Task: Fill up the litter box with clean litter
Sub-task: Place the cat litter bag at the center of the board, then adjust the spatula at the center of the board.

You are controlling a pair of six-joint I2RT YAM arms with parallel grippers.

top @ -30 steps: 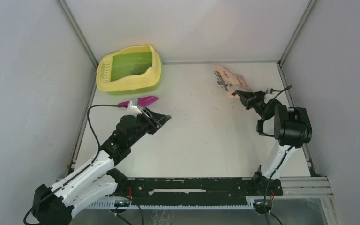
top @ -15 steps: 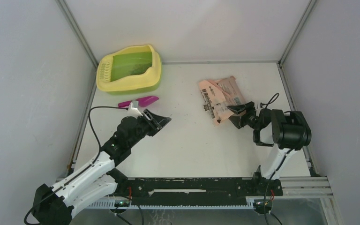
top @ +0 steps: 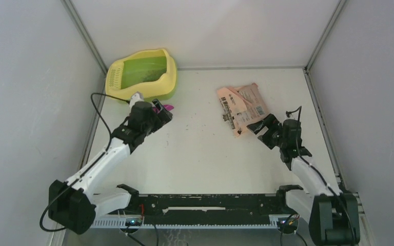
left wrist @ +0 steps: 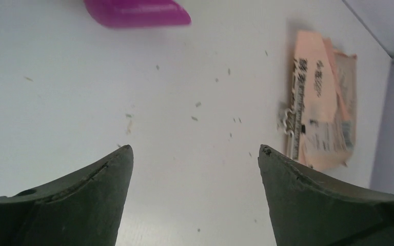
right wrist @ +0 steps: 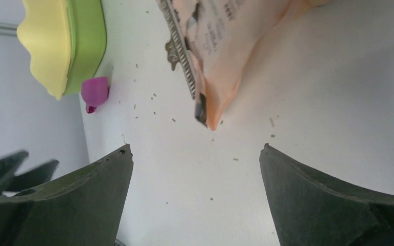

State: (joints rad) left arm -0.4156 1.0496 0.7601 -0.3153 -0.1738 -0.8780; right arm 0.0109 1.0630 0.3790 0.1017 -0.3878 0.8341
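Since half a second ago the left arm has stretched toward the far-left corner of the surface (top: 205, 154), bringing the left gripper (top: 160, 113) from beside the magenta scoop (top: 169, 106) a little closer to it. The right arm has dropped low, and the right gripper (top: 264, 128) sits a little further toward the near edge. A second ago that gripper held the pink-orange bag (top: 241, 106) up near the far-right corner. The bag now lies flat toward the right edge and has not shifted in the last half second.

Both sets of jaws stand apart and hold nothing. The left wrist view shows bare surface between the jaws, with the scoop just beyond them. The right wrist view shows the bag's lower corner just ahead of the open jaws, not touching. The bag looks set down and released, probably emptied.

The litter box (top: 171, 72) sits in the far-left corner with its grille end toward the left edge. A dark patch of the clean litter (top: 150, 77) lies in the green basin. More specks are scattered over the surface between scoop and bag. The left gripper's position suggests the scoop is next, perhaps to gather or level the granules.
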